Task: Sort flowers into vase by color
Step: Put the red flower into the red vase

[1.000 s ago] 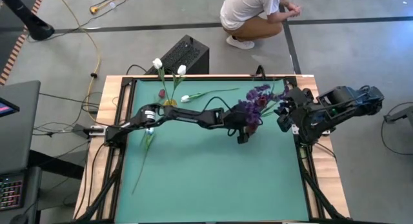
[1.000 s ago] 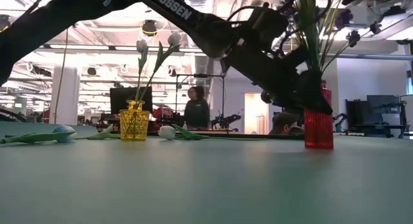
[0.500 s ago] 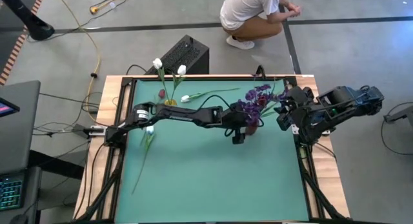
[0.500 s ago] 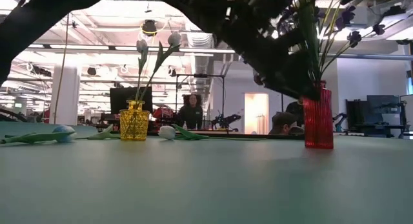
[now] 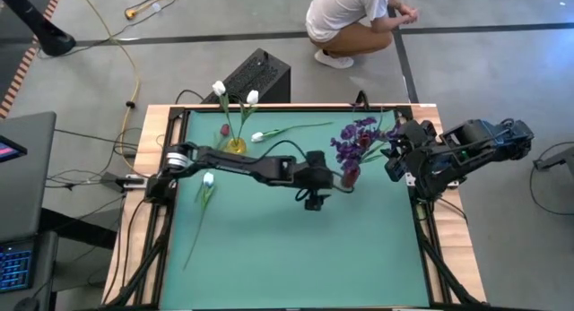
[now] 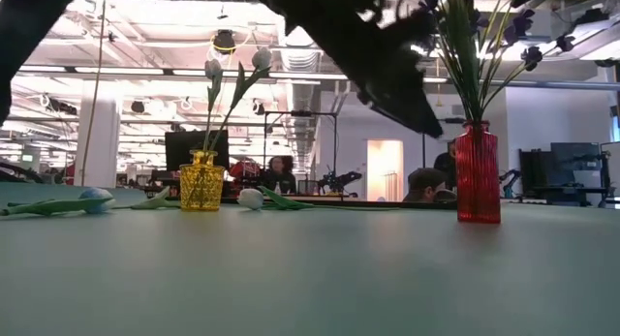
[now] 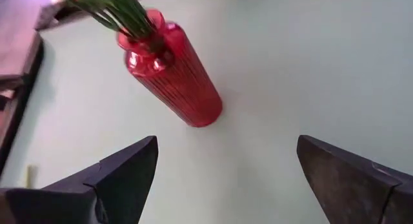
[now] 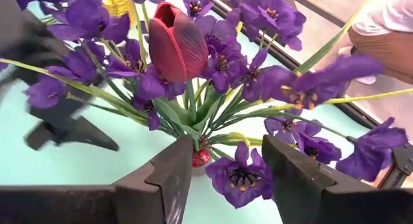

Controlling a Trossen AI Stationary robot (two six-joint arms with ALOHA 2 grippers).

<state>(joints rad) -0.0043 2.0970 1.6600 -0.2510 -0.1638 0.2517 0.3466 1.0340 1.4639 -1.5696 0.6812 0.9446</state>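
I am drawing my left gripper (image 5: pixel 311 202), jaws wide and empty, back from the red vase (image 5: pixel 349 175), its flower delivered.

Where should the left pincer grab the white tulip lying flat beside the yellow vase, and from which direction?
Probably the bare green stem just behind the bloom of the white tulip. It lies flat on the mat, stem running toward the red vase, so come straight down from above with fingers across the stem. The left pincer is open and free; the yellow vase stands close, so stay on the stem side.
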